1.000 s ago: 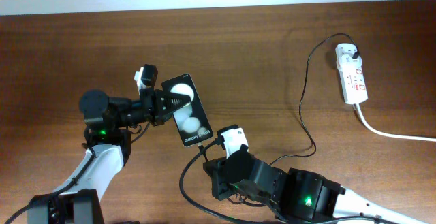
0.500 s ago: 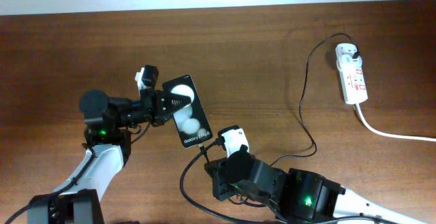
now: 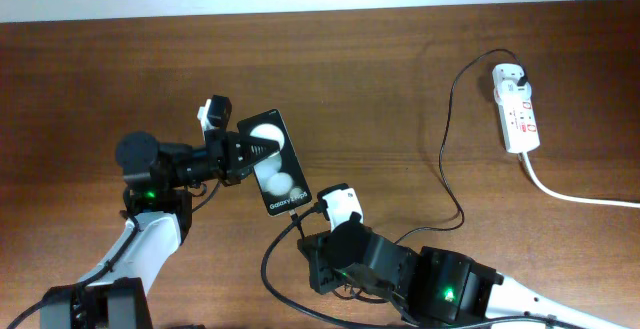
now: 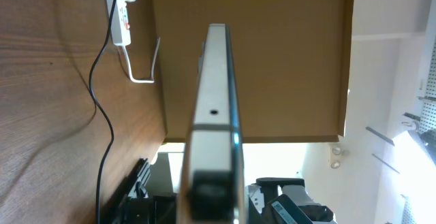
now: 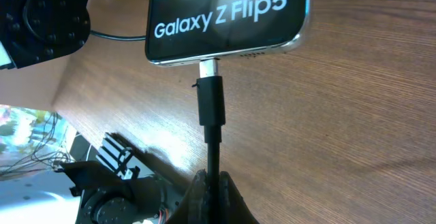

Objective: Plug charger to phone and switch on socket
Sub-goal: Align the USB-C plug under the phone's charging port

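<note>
The black phone (image 3: 277, 164) is held off the table by my left gripper (image 3: 258, 150), which is shut on its sides; the left wrist view shows its thin edge (image 4: 214, 108). In the right wrist view its screen (image 5: 225, 13) reads "Galaxy Z Flip5". My right gripper (image 5: 211, 193) is shut on the thin black charger cable (image 5: 213, 149) just behind the small plug (image 5: 210, 101). The plug's metal tip (image 5: 208, 67) meets the port in the phone's bottom edge, with some metal showing. The white socket strip (image 3: 517, 107) lies far right with the charger's black plug (image 3: 526, 74) in it.
The charger cable (image 3: 452, 129) runs from the strip down the table to my right arm (image 3: 400, 269). The strip's thick white cord (image 3: 570, 194) trails off to the right. The strip also shows in the left wrist view (image 4: 121, 13). The wooden table (image 3: 380, 79) ends at a white wall behind.
</note>
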Robot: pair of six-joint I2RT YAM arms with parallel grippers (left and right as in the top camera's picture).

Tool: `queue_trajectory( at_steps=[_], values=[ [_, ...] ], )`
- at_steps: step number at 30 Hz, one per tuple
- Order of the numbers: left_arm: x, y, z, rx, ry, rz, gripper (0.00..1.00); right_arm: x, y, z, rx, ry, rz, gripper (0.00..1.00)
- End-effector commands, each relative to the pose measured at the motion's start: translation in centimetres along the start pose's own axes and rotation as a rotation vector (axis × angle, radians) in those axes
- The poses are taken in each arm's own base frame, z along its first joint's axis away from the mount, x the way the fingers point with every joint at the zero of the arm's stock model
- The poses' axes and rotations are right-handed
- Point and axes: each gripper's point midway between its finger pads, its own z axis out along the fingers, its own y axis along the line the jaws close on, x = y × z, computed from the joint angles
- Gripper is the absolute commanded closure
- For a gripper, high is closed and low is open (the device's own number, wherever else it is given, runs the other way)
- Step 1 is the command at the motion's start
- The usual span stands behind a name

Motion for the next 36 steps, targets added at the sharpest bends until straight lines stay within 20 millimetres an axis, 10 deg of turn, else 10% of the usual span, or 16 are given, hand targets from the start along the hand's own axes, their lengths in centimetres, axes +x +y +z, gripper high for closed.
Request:
queue_trajectory(
  at_steps=[1,14,22,25,36],
  values=[
    [0.4,-0.5,0.0,0.003,0.034,0.007,1.00,-0.6,-0.6,0.0,0.035,-0.033,-0.012,0.96],
    [1.2,-1.4,-0.1,0.013,0.075,0.125,1.00,-2.6,-0.2,-0.1,0.035,-0.130,-0.004,0.95],
    [1.3,-1.4,-0.1,0.013,0.081,0.127,1.00,-3.3,0.2,1.4,0.042,-0.155,-0.067,0.81],
    [1.2,-1.4,-0.1,0.013,0.079,0.127,1.00,-3.1,1.2,-0.2,-0.014,-0.145,-0.158,0.60],
    [0.9,-1.4,0.0,0.014,0.056,0.127,1.00,-1.3,1.1,1.9,0.042,-0.102,-0.203,0.82]
  ],
)
